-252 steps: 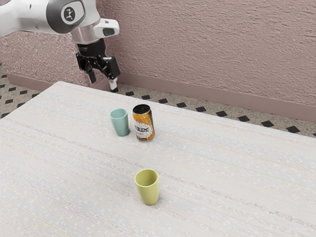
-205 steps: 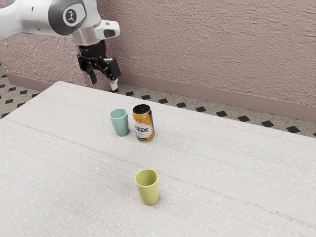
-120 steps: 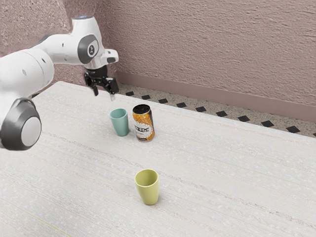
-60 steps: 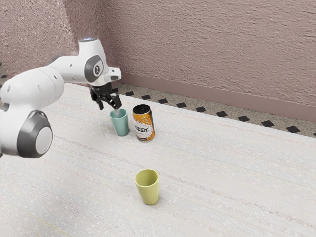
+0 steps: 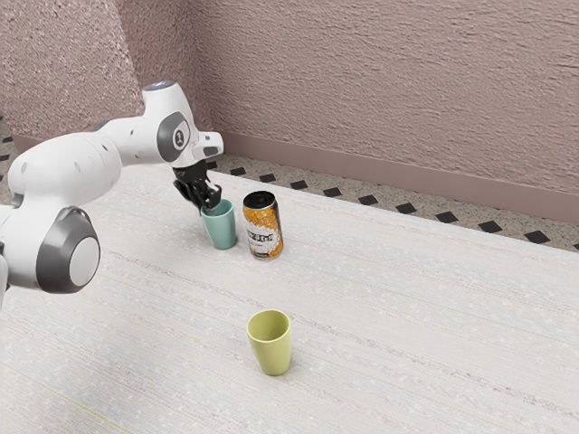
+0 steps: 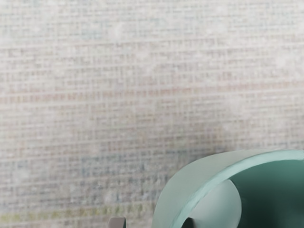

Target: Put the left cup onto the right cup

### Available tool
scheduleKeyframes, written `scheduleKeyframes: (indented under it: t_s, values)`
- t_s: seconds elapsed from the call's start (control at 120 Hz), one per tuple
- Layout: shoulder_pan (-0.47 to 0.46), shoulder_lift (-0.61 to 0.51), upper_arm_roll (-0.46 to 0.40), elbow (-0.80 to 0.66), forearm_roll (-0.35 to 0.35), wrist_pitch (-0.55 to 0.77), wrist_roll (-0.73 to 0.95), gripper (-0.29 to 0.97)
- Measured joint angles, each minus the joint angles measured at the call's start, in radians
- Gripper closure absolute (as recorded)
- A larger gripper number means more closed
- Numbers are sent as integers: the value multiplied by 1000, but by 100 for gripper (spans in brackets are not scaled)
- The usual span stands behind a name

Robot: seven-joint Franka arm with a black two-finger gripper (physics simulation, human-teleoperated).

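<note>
Moved since the earlier pictures: the arm alone, which is bringing its gripper [image 5: 208,200] down from high by the far wall to the rim of the teal cup [image 5: 220,228]. Nothing else is shifting.

Item 1, gripper: the black fingers are standing spread and straddling the teal cup's wall. In the wrist view one fingertip [image 6: 117,222] is sitting outside the wall with a gap to it, and the other is sitting just inside the mouth. It is not yet pinching anything.

Item 2, teal cup: this is serving as the task's left cup. It is standing upright and mouth up on the table [image 5: 434,298], toward the far side at the exterior view's left, and is not lifted.

Item 3, yellow-green cup [image 5: 270,344]: this is serving as the task's right cup. It is standing upright nearer the camera, well apart from the teal cup, and is carrying nothing.

Item 4, orange drink can [image 5: 262,226]: it is standing upright just beside the teal cup, on the side toward the exterior view's right.

Progress: by my judgement the approach is finishing and the grasp is only being set up, so the task is standing at an early stage. The steps remaining are closing on the cup wall, lifting, carrying across to the yellow-green cup, setting down onto it and letting go.
</note>
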Motion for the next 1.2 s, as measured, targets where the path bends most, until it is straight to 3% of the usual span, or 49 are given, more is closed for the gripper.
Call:
scheduleKeyframes:
  t_s: [0.2,0.5,0.8,0.95,1.2]
  values:
    - [0,-1,-1,0,-12,3,5,74]
    - [1,-34,0,-14,-13,-2,6,77]
    - [-23,-423,-23,-446,15,-4,6,78]
    - [-102,-588,-27,-622,42,0,6,78]
    - [-226,-776,-28,-787,92,-4,4,78]
